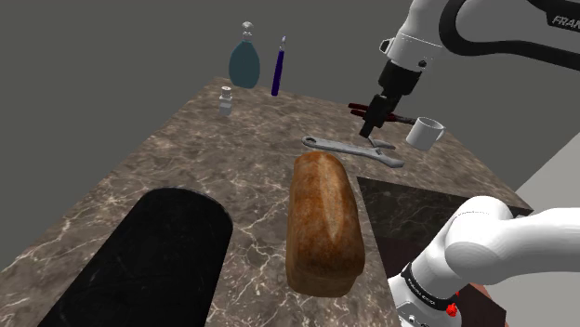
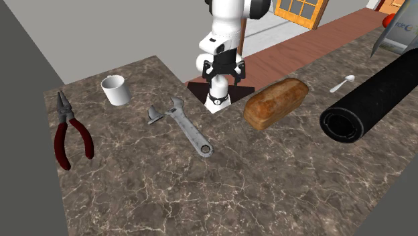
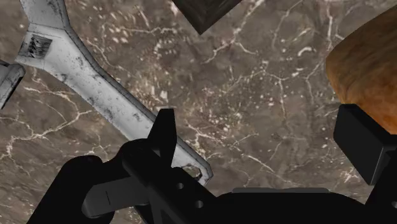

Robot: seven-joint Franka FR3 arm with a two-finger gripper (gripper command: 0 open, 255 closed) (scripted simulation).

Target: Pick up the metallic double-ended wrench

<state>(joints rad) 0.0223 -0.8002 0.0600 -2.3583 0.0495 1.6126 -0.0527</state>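
Shoulder view: the wrench [image 1: 353,149] lies flat on the marble counter [image 1: 214,176], right of centre in the upper half of the frame, between the loaf of bread [image 1: 321,218] and the white cup [image 1: 426,133]. The black gripper [image 1: 375,123] hangs over its far side, probably clear of it, though the height is hard to judge. In the second exterior view the wrench sits left of centre, with red-handled pliers [image 2: 70,134] near the left edge. In the wrist view the fingers [image 3: 167,137] stand wide apart, holding nothing. One end of the wrench lies beside one finger, and the loaf is near the other.
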